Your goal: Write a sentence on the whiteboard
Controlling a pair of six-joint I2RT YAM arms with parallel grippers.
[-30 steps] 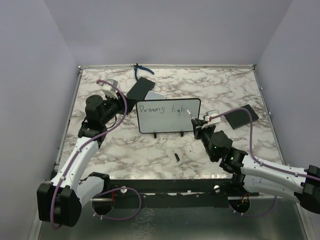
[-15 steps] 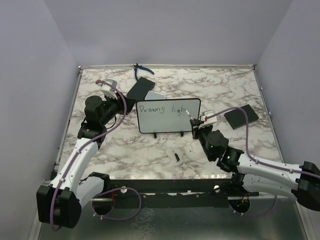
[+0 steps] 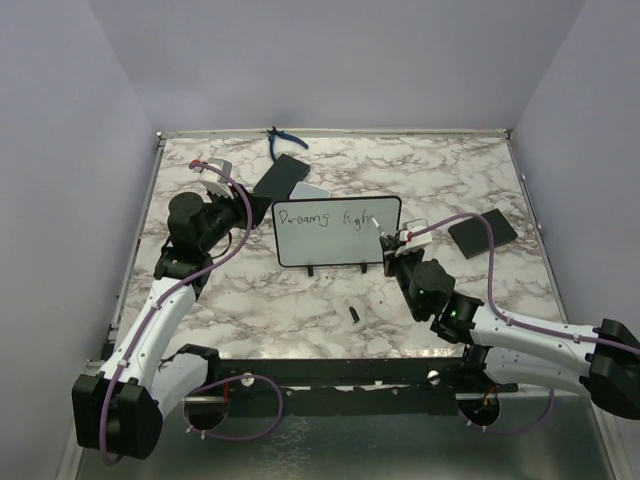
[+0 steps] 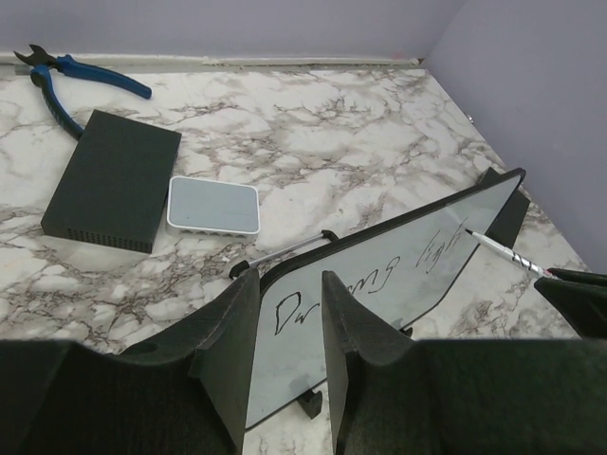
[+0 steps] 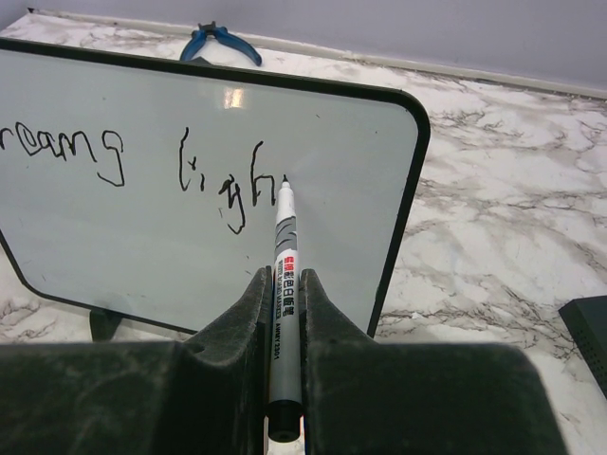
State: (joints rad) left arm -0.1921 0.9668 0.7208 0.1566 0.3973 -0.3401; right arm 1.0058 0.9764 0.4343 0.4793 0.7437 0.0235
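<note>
The whiteboard (image 3: 335, 245) stands on its two feet mid-table; it also shows in the left wrist view (image 4: 417, 275) and the right wrist view (image 5: 114, 227). The sentence (image 3: 325, 217) reads "Dreamg ligh" in one line (image 5: 223, 185). My right gripper (image 3: 393, 248) (image 5: 285, 277) is shut on a white marker (image 5: 286, 248). The marker's tip touches the board just right of the "h". My left gripper (image 3: 252, 210) (image 4: 289, 289) is open at the board's left end. The board's face shows between its fingers (image 4: 232, 351).
Blue pliers (image 3: 283, 143) lie at the back edge. A black box (image 3: 280, 177) and a grey-white pad (image 3: 310, 190) lie behind the board. A black rectangle (image 3: 483, 232) lies to the right. A small black cap (image 3: 354, 314) lies in front of the board.
My right arm has shifted slightly left and forward, keeping the marker at the board's right part. The left arm has hardly moved.
</note>
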